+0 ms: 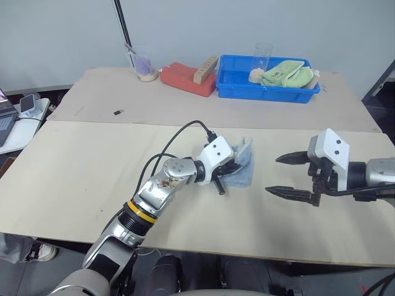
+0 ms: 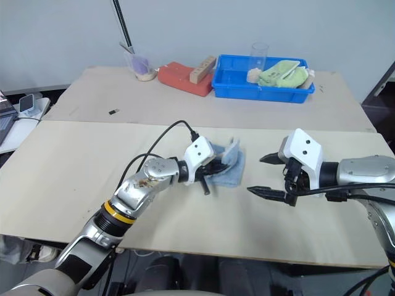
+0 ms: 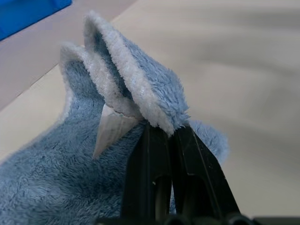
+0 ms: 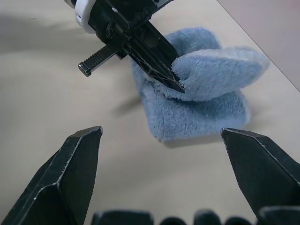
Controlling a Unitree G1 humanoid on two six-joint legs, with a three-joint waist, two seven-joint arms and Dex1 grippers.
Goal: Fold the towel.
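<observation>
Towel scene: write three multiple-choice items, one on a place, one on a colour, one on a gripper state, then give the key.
1. Where is the light green cloth?
A. in the blue bin
B. under the towel
C. on the floor

2. What colour is the towel?
A. red
B. light blue
C. white

3. How is the right gripper?
A. shut on the towel
B. shut, holding nothing
C. open, holding nothing

Key: 1 A, it lies inside the bin. 2 B, blue terry. 3 C, fingers spread apart beside the towel, which the left gripper pinches.
</observation>
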